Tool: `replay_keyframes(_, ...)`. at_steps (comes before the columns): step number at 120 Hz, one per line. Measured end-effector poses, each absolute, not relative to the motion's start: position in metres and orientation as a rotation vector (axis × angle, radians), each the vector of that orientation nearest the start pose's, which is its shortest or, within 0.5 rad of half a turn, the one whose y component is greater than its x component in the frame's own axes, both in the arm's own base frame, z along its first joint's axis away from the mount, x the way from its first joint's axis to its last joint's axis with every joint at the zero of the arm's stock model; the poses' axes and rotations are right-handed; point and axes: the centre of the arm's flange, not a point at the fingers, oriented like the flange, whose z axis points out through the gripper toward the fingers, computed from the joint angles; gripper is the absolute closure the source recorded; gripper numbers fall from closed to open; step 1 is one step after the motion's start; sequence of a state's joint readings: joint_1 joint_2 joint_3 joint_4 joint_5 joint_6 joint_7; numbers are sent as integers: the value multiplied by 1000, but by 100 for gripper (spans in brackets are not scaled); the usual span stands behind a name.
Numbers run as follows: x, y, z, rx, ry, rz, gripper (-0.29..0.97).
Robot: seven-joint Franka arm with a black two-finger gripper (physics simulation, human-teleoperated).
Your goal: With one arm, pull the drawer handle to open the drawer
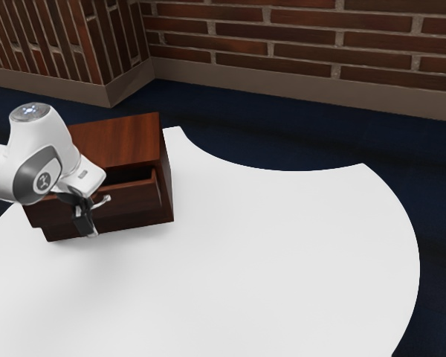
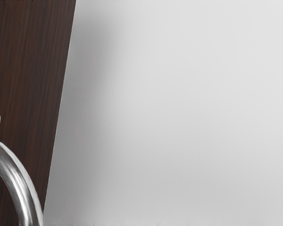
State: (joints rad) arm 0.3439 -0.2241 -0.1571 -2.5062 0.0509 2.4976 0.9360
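The gripper sits right at the steel drawer handle, though I cannot tell whether it clasps the bar. Just behind the hand, the drawer stands slightly out of its wooden cabinet. Ahead of the hand, the white table runs open to a curved edge.

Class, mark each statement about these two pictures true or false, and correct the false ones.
1. The wooden cabinet stands on a white table. True.
2. The drawer handle is black plastic. False: it is silver metal.
3. The cabinet stands at the table's edge on the exterior view's right. False: it stands on the exterior view's left.
4. The gripper is at the handle. True.
5. The wall behind is white plaster. False: it is red brick.
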Motion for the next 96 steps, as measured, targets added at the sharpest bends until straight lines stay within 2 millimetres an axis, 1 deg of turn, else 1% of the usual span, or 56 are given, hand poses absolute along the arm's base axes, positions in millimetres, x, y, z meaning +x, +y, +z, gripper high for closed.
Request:
replay_keyframes(36,442,72,385,-2730,1152,-186,1)
replay_keyframes(56,427,71,388,-2729,1141,-172,3)
replay_keyframes(96,407,53,387,-2710,1160,-152,1)
